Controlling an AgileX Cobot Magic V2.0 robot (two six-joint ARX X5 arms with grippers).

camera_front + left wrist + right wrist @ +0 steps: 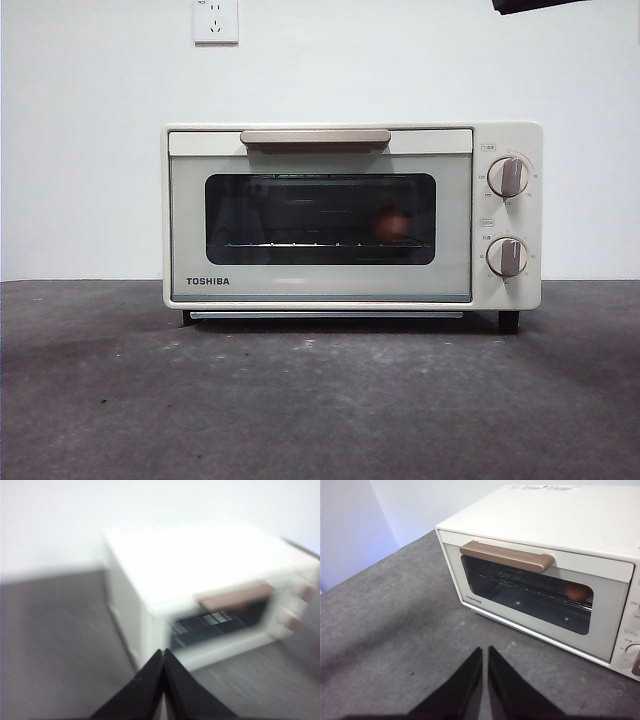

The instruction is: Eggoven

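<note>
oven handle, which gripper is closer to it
Right, probably: right gripper hangs before the handle, which looms large in its view; left gripper sits farther back, off the oven's corner.

Cream TOSHIBA toaster oven [555, 540] on a dark grey table [385, 615], door closed beneath a brown handle [507, 556]. A reddish-brown egg [575, 591] rests on the wire rack [530, 583] behind the glass. The right gripper [485, 652], jaws nearly touching, hangs above the table before the oven.
</note>
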